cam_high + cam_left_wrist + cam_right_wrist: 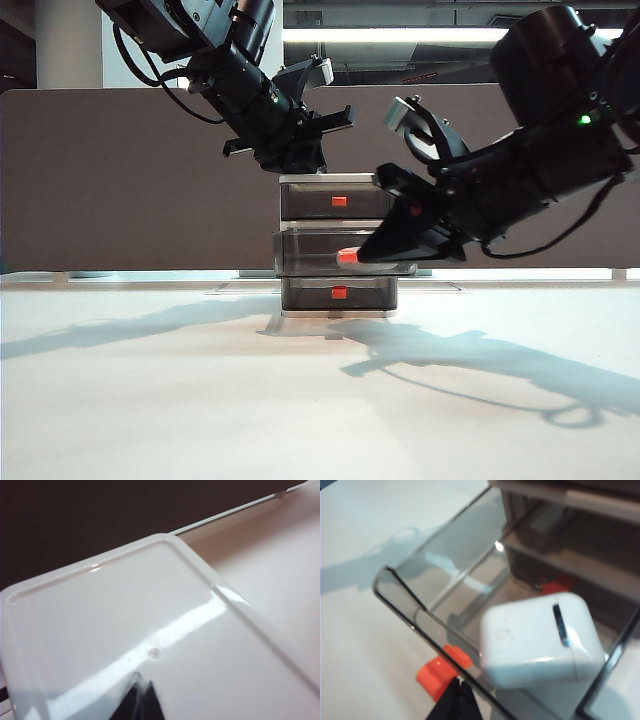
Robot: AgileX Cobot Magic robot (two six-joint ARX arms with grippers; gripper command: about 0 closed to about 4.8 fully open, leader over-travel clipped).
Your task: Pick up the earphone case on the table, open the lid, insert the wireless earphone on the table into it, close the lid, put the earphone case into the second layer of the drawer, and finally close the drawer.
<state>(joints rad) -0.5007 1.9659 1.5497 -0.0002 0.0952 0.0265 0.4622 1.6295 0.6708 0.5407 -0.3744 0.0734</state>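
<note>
White table [150, 400], left hand [141, 700] closed on drawer [335, 180] top, right hand [454, 700] closed by second layer's [420, 610] rim

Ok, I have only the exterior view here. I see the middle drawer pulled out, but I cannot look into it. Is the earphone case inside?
Observer: Yes. In the right wrist view the earphone case lies inside the second layer of the drawer.
Operator: And the right gripper, are its jaws open?
Observer: No, the right gripper is shut, with its tips close beside the drawer's red-orange tab. I cannot tell whether they touch it.
Operator: What about the left one, on top?
Observer: The left gripper is shut too, just over the glossy white top of the cabinet.
</note>
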